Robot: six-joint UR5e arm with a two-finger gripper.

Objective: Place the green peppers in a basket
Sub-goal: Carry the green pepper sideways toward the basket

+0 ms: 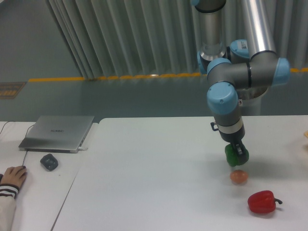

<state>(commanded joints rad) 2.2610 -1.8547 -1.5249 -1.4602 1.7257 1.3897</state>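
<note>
Arm: the grey UR5e arm (226, 101) with light-blue joint caps reaches down from the upper right toward the right part of the white counter (159, 168).
Claw: the claw (237, 154) points downward at the end of the wrist, its dark fingers closed around the green pepper, which shows on both sides of them.
Green pepper: the green pepper (232, 157) is dark green and glossy, held in the claw; whether its underside touches the counter cannot be told from this view.
Brown ball: a brown egg-like ball (238, 177) lies on the counter just below and slightly right of the pepper in the picture, apart from it.
Red pepper: a red bell pepper (262, 202) with a dark stem pointing right lies on the counter nearer the camera, to the right of the ball and apart from it.
Laptop: a closed silver laptop (57, 132) rests on the neighbouring counter at the left, well apart from the arm.
Mouse: a dark computer mouse (49, 161) sits just in front of the laptop.
Person's hand: a hand (13, 176) with a striped sleeve cuff rests at the lower left edge, near the mouse but not touching it.
Background: grey ribbed curtain (125, 33) and a yellow floor line (110, 77) behind the counter.
</note>
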